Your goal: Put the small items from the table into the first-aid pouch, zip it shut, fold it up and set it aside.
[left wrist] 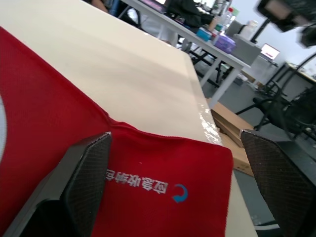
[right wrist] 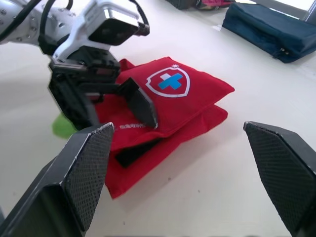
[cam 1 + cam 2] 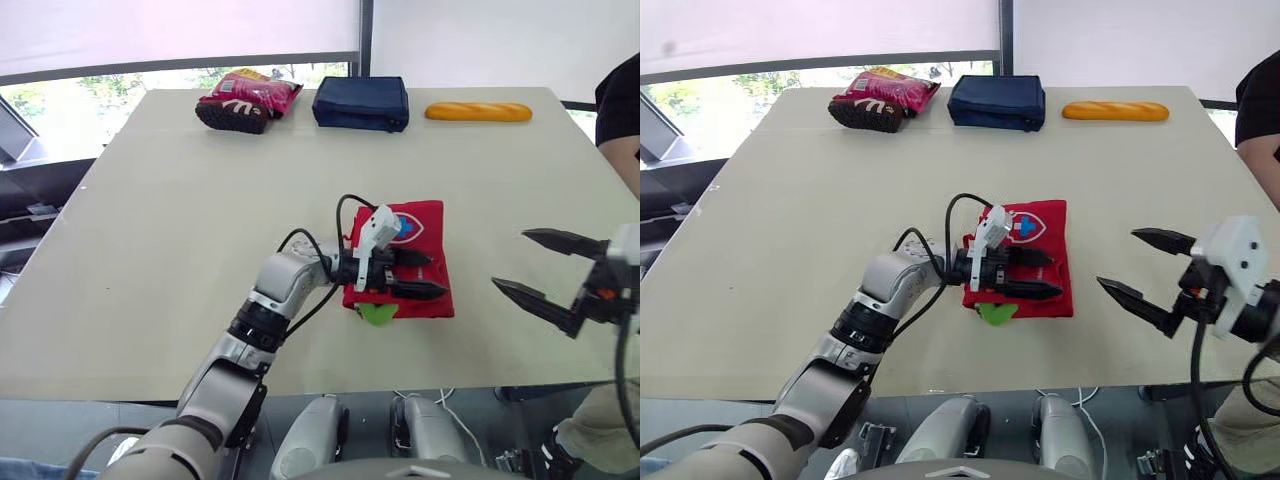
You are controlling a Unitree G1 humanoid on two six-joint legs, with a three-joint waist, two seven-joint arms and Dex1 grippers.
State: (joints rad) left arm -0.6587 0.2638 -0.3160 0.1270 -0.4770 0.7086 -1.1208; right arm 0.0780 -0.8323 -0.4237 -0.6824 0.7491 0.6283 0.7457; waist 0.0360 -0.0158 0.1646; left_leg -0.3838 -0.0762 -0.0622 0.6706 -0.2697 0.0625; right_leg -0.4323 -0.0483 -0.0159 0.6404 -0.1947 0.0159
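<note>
1. Most of it looks done: the first-aid pouch (image 3: 425,235) lies folded on the table (image 3: 200,250).
2. Left claw (image 3: 437,275) is spread wide over it, gripping nothing. Right claw (image 3: 510,259) is open and empty nearby.
3. A green bit (image 3: 377,314) pokes out underneath, and setting the pouch aside is left, I'd say.

An office or lab: long desks (image 1: 190,35), a monitor (image 1: 269,51), swivel chairs (image 1: 284,113).

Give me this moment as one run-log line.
pouch: folded, mid-table | left tool: open, over pouch | right tool: open, apart | green piece: at pouch's near edge
</note>
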